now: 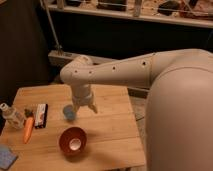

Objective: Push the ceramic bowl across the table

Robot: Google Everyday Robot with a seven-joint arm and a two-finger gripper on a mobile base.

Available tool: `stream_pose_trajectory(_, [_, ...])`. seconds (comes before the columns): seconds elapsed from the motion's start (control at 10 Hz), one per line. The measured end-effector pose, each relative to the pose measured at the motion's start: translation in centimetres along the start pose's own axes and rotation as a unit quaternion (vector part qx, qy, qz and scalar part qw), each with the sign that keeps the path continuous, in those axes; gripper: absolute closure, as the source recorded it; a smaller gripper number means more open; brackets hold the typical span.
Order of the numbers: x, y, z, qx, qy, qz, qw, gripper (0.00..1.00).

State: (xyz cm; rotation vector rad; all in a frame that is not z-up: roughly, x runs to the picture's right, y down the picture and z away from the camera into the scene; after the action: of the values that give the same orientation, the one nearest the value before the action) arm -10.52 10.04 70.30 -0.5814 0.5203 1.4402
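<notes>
1 bulky white robot arm (150,75) fills the right side of the camera view and reaches in over the surface (112,132), a small rectangular top of light wooden planks. Its last link bends down near the middle of the planks and ends in the gripper (84,112), which points downward and hangs well above the wood. The 2 fingers stand spread apart with a gap between them, and nothing is held in that gap. Next in size is the ceramic bowl (73,141), round, glossy and red-orange, with a white patch at its inner bottom. It sits upright toward the near edge of the surface, in front of the gripper and a little to the picture's left of it, clearly apart from the fingers and touching nothing else. At the near left corner lies a flat blue pad (6,156), partly cut off by the frame. Farther back on the left side lies a dark rectangular packet (41,115) with a pale stripe, and just beside it an orange carrot (28,129) lies with its tip toward the near edge. 1 clear bottle (11,115) stands at the left edge beyond the carrot. Smallest is a light-blue cup (69,112), just beside the gripper on the picture's left; whether they touch cannot be told.
</notes>
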Motion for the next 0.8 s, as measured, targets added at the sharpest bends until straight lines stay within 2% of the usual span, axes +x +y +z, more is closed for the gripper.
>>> stream_pose_trajectory(0.1, [-0.4,0.4,0.1,0.006,-0.012,-0.004,0.9999,0.35])
stream_pose_trajectory(0.4, [-0.9,1.4,1.2,-0.005,-0.041,-0.003,0.9992,0.35])
stream_pose_trajectory(0.5, [-1.0,1.8,2.3,-0.012,-0.052,-0.006,0.9986,0.35])
stream_pose_trajectory(0.7, [-0.7,1.7,4.7,-0.015,-0.052,-0.006,0.9985,0.38])
stream_pose_trajectory(0.8, [-0.4,1.5,6.2,-0.015,-0.049,-0.005,0.9987,0.46])
